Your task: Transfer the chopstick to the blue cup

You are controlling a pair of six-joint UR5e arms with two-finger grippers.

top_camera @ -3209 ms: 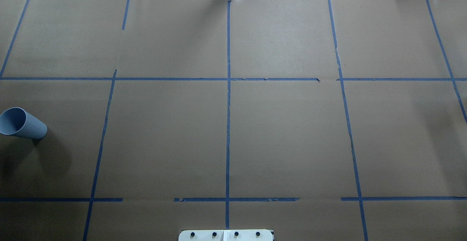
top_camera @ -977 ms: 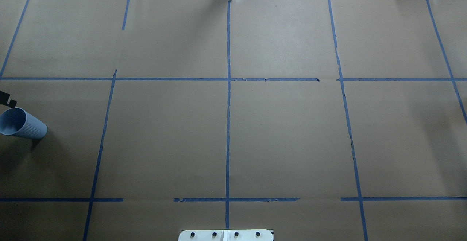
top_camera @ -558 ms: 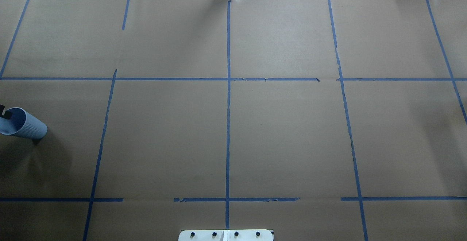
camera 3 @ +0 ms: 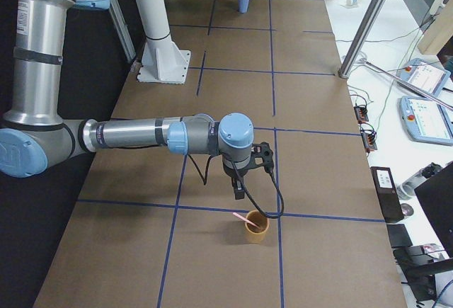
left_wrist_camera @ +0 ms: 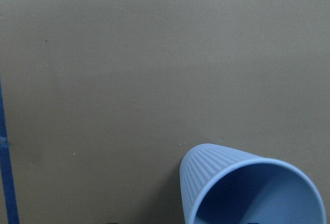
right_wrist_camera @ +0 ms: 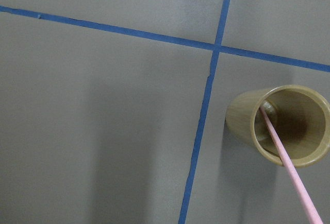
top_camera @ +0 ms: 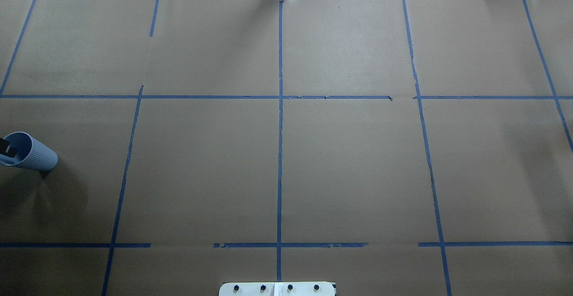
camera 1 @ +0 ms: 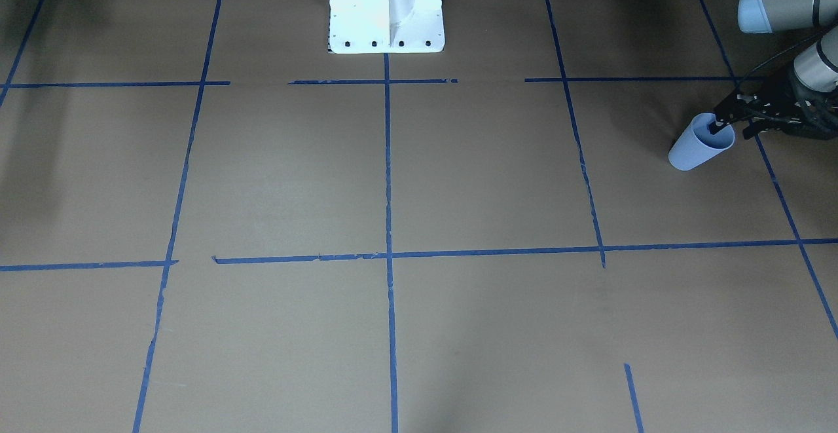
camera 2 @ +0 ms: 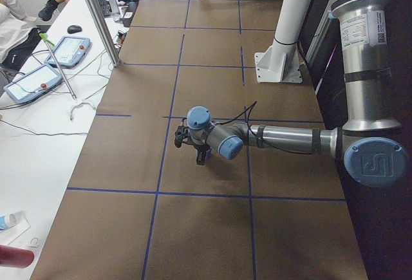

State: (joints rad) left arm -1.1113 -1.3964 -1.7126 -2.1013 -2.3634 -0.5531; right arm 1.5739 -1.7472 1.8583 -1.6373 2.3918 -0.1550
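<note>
The blue cup (camera 1: 695, 146) stands upright near the table's left end; it also shows in the overhead view (top_camera: 31, 153) and the left wrist view (left_wrist_camera: 242, 183). My left gripper (camera 1: 728, 130) is open and straddles the cup's rim, with one finger (top_camera: 8, 148) inside the mouth. The pink chopstick (right_wrist_camera: 296, 175) leans in a brown cup (right_wrist_camera: 289, 126) at the table's other end. My right gripper (camera 3: 239, 192) hangs just above and beside that cup (camera 3: 256, 230); it is open.
Brown paper with blue tape lines covers the table (top_camera: 349, 161). The white robot base (camera 1: 386, 7) stands at the middle of the near edge. Teach pendants (camera 2: 38, 74) and cables lie on the white bench beside the table.
My left gripper's finger came in from the overhead view's left edge, then moved down from above the blue cup into its mouth. The cup has not moved.
</note>
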